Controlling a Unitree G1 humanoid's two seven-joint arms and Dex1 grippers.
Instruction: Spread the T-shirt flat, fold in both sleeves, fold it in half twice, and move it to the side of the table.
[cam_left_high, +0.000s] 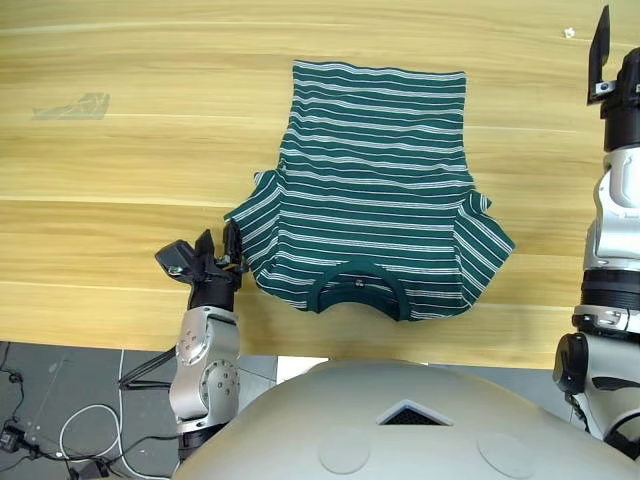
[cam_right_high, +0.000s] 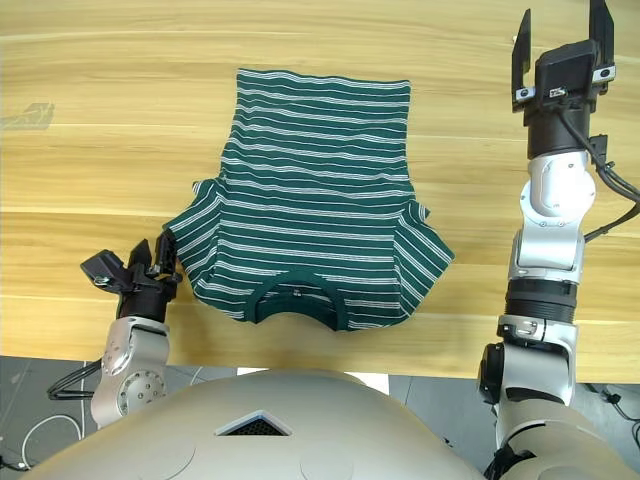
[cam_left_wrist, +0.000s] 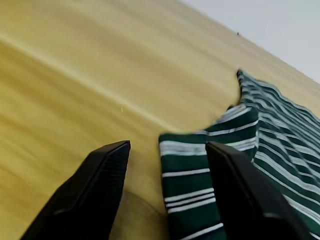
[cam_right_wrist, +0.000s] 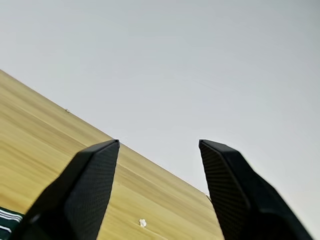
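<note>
**Head views.** One dark green, white-striped fabric T-shirt, lying front-up on the light wooden plank table. Its long axis runs 6 to 12 o'clock, with the collar at 6 o'clock towards me and the hem at 12. The short sleeves splay out at about 8 and 4 o'clock, and the body is slightly rumpled.
- The collar lies close to the table's near edge.
- I see bare wood at 9, 12 and 3 o'clock of the shirt.
- A grey smudge sits at 10 o'clock.
- A small white speck sits at 2 o'clock.

The left pincer is low at 8 o'clock, just beside the left sleeve, with its jaws apart. The right pincer is raised well out at 2 o'clock, clear of the cloth, spread wide and holding nothing.

**Left wrist view.** The two black fingers are spread. The striped hem of the left sleeve lies in the gap between them. One finger stands in front of the cloth, but I cannot tell if it touches. Bare table lies beyond.

**Right wrist view.** The black fingers are wide apart with nothing between them. The table's far edge and the white speck lie below them.
</note>
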